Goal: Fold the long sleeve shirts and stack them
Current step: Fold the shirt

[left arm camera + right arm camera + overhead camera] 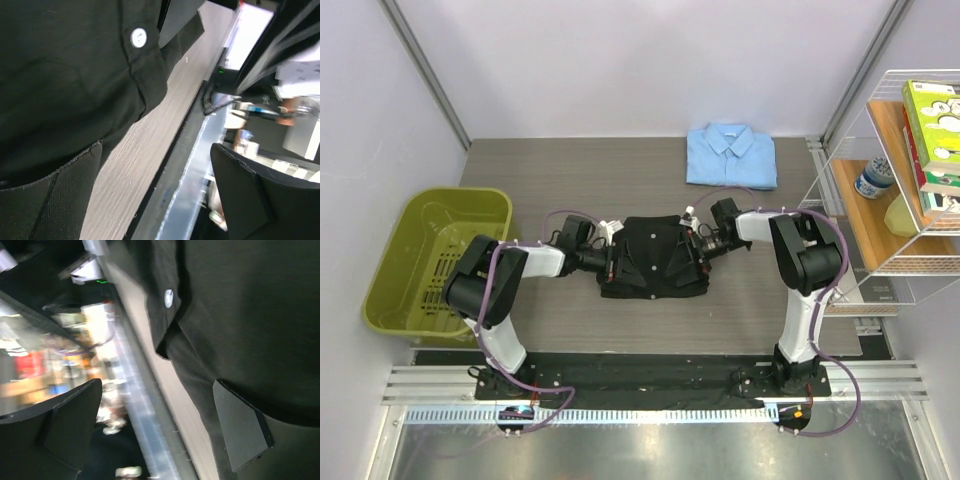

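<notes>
The black long sleeve shirt lies folded in the middle of the table, white buttons showing. The light blue long sleeve shirt lies folded, collar up, at the back of the table. My left gripper is at the black shirt's left edge and my right gripper at its right edge. In the left wrist view the black shirt rests against one finger, and the left gripper is open over the shirt. The right wrist view shows the same: the right gripper is open, one finger against the black shirt.
A green bin stands at the table's left side. A white wire shelf holding boxes and a bottle stands at the right. Grey walls close off the back. A metal rail runs along the near edge by the arm bases.
</notes>
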Motion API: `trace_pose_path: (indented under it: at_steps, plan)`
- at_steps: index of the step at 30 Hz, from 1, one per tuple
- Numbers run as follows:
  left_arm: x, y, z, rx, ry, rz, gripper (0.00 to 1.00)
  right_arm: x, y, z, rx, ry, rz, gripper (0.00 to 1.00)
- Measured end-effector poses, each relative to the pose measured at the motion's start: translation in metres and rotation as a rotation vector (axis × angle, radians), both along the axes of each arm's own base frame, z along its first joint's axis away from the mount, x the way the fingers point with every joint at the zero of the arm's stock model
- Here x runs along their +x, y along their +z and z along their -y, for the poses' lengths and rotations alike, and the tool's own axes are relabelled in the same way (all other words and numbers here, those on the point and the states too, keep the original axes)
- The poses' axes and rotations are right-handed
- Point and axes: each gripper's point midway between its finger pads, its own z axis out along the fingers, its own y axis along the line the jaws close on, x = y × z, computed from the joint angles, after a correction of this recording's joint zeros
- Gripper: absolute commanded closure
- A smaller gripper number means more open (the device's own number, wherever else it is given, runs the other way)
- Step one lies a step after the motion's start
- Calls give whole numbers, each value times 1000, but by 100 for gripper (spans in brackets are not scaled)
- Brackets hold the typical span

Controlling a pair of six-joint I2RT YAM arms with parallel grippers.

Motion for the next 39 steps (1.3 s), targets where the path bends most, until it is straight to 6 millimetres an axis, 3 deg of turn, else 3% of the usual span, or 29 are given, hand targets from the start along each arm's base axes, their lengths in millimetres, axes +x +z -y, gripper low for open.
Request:
trace_pose_path:
  at_steps: [5, 9, 11, 13, 15, 17, 20, 22, 24, 28, 30, 33, 36, 39]
  plan:
    - [12, -10, -17, -19, 19, -53, 13, 9, -4, 22, 74, -35, -94, 6]
    - [1, -8, -23, -3, -30, -32, 14, 6, -1, 39, 40, -6, -84, 10]
    - [-13, 5, -18, 12, -96, 20, 16, 11, 3, 44, 1, 15, -58, 17]
    - [-14, 34, -6, -5, -149, 103, 18, 23, 12, 46, -28, 25, -12, 28]
    - [0, 65, 9, -37, -171, 203, 20, 48, 26, 44, -46, 18, 82, 36]
    - [30, 95, 22, -65, -151, 318, 24, 71, 42, 39, -56, -8, 184, 47]
    - [76, 111, 34, -77, -98, 403, 32, 97, 57, 29, -66, -38, 279, 57]
    - [110, 95, 38, -50, -42, 399, 36, 112, 54, 20, -80, -43, 312, 61]
    - [135, 62, 32, 9, 18, 349, 43, 125, 38, 16, -116, -48, 317, 64]
    - [153, -11, 6, 167, 87, 220, 51, 141, -11, 17, -218, -46, 277, 68]
    - [149, -23, 0, 190, 80, 187, 53, 143, -31, 19, -249, -43, 241, 69]
    - [133, -23, 2, 226, 21, 235, 53, 152, -28, 20, -281, -37, 268, 69]
    - [80, -21, 14, 259, -110, 243, 46, 167, -24, 14, -307, -1, 367, 69]
    - [19, -11, 26, 240, -242, 214, 34, 160, -25, 1, -308, 76, 427, 66]
